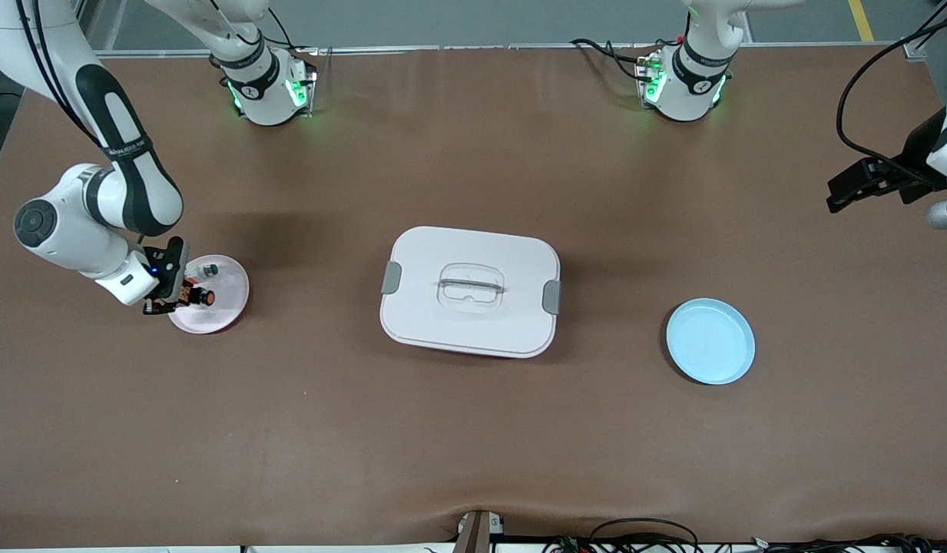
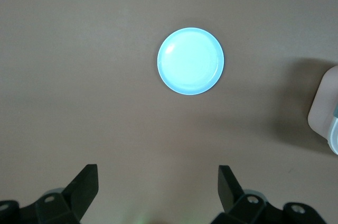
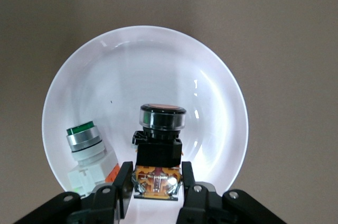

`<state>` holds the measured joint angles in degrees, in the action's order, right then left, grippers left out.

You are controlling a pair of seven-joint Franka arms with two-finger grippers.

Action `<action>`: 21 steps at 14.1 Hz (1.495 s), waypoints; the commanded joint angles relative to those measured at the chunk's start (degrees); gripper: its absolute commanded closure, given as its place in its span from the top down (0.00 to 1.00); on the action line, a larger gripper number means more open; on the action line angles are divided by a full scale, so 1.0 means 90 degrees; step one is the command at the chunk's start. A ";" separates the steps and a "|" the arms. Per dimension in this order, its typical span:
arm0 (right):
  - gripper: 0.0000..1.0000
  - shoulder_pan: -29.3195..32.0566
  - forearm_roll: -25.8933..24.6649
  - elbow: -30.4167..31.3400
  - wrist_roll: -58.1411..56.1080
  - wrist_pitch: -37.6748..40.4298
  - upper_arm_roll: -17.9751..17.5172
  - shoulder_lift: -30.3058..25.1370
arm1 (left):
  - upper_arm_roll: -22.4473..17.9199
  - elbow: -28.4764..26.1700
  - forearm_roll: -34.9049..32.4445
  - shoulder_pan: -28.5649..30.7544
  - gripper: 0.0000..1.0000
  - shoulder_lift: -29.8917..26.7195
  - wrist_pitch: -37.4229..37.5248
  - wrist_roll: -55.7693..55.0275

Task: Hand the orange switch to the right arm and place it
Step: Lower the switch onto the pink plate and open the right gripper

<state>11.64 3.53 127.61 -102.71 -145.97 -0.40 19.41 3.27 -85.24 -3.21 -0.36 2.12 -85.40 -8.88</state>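
Observation:
The orange switch [image 1: 204, 296] is held just above the pink plate [image 1: 235, 288] at the right arm's end of the table. My right gripper [image 1: 187, 295] is low over the plate's rim, shut on the switch's orange-metallic rear. In the right wrist view the switch [image 3: 162, 129] stands between my right gripper's [image 3: 157, 170] two fingers, its orange face pointing away, with the plate [image 3: 148, 65] behind it. My left gripper [image 1: 836, 193] waits open and empty, high over the left arm's end of the table; it also shows in the left wrist view [image 2: 157, 176].
A small whitish piece with a green-silver tip [image 1: 204, 270] [image 3: 84, 142] lies on the pink plate beside the switch. A white lidded box [image 1: 470, 290] [image 2: 325, 108] sits mid-table. An empty light blue plate [image 1: 711, 342] [image 2: 190, 61] lies toward the left arm's end.

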 commanded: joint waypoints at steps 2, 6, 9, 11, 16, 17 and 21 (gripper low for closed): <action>0.00 0.0142 0.0057 -0.0126 0.0084 -0.0060 -0.0132 0.0197 | -0.0012 -0.0158 0.0083 -0.0019 1.00 -0.0168 -0.0091 0.0078; 0.00 0.0122 0.0144 -0.0223 0.0094 -0.0080 -0.0132 0.0352 | -0.0012 -0.0168 0.0093 -0.0019 1.00 -0.0216 -0.0081 0.0098; 0.00 0.0103 0.0145 -0.0243 0.0065 -0.0129 -0.0141 0.0382 | -0.0002 -0.0158 0.0093 -0.0019 1.00 -0.0236 -0.0062 0.0098; 0.00 0.0064 0.0145 -0.0253 0.0045 -0.0119 -0.0151 0.0421 | -0.0012 -0.0168 0.0093 -0.0009 1.00 -0.0285 -0.0062 0.0108; 0.00 0.0044 0.0135 -0.0253 0.0025 -0.0178 -0.0161 0.0509 | -0.0012 -0.0168 0.0093 -0.0009 1.00 -0.0265 -0.0071 0.0108; 0.00 0.0035 0.0145 -0.0263 0.0093 -0.0168 -0.0161 0.0509 | -0.0012 -0.0168 0.0093 -0.0009 1.00 -0.0265 -0.0071 0.0108; 1.00 -0.0034 0.0135 -0.0603 0.0123 0.0007 -0.0161 0.0509 | -0.0012 -0.0178 0.0093 -0.0009 1.00 -0.0265 -0.0062 0.0108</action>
<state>11.47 3.96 124.86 -101.94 -147.22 -1.60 23.18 3.38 -85.47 -3.21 -0.42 1.19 -85.43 -8.88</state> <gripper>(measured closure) 0.322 0.000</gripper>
